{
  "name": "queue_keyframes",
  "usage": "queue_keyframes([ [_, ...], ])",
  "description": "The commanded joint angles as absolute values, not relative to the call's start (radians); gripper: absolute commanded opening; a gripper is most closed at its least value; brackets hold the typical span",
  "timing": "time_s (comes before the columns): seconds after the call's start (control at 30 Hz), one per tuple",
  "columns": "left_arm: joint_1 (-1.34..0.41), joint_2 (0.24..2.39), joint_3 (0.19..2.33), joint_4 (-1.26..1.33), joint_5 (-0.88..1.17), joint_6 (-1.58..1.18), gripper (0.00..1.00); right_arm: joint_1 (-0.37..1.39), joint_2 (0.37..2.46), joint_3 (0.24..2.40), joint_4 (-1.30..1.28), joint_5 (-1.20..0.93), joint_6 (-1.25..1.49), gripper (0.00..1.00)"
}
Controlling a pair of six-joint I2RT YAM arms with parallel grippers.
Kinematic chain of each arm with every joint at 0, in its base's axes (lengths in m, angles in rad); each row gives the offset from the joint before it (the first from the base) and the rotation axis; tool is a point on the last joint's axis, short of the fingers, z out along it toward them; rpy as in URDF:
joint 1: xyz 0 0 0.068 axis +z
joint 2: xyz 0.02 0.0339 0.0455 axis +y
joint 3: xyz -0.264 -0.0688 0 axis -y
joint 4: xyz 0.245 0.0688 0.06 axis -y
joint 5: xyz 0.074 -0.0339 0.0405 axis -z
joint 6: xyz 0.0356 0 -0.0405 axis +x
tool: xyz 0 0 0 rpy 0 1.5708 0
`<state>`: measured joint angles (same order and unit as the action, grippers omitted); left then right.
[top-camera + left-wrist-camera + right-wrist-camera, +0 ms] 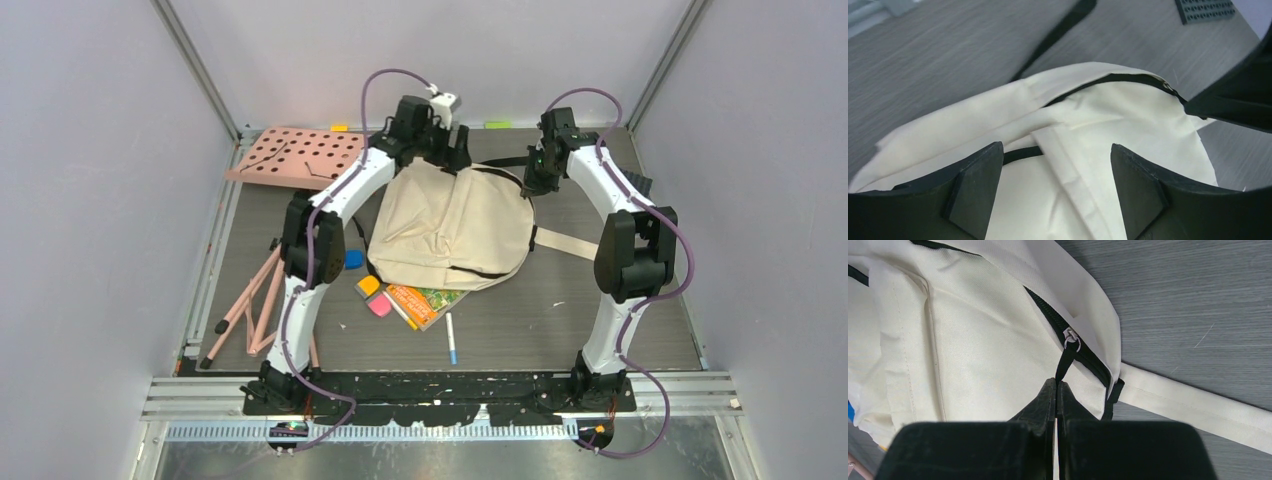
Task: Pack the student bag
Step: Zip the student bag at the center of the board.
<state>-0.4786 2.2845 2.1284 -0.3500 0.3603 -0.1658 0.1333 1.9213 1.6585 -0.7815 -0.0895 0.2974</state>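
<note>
Right gripper (1056, 385): pinched together on the black zipper pull (1066, 359).
Left gripper (1053, 167): jaws apart above cream fabric.
Student bag (450, 225): cream, black zip, lying flat in the middle of the table (600, 320).
Overhead view only: book (428, 303) and pen (452, 338) by the bag's near edge.

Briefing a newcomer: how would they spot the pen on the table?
Find the big cream backpack. A colourful book lies at its near edge; the pen is just right of that, thin and white with a blue tip.
</note>
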Motion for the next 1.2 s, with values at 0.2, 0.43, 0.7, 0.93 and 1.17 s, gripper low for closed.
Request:
queue_keyframes([
  [0.2, -0.558, 2.382, 2.148, -0.259, 0.254, -0.108, 0.85, 0.132, 1.846, 1.658, -0.757, -0.143, 0.331, 0.01],
  [0.43, -0.581, 2.421, 2.179, -0.255, 0.132, -0.101, 0.9, 0.132, 1.842, 1.643, -0.752, -0.162, 0.327, 0.01],
  [0.7, -0.587, 2.467, 2.229, -0.285, 0.066, -0.103, 0.64, 0.13, 1.837, 1.631, -0.741, -0.16, 0.334, 0.01],
  [0.93, -0.588, 2.476, 2.295, -0.308, 0.017, -0.101, 0.03, 0.126, 1.823, 1.648, -0.765, -0.054, 0.317, 0.01],
  [1.17, -0.58, 2.448, 2.338, -0.3, -0.03, -0.094, 0.0, 0.072, 1.818, 1.642, -0.82, 0.044, 0.281, 0.01],
])
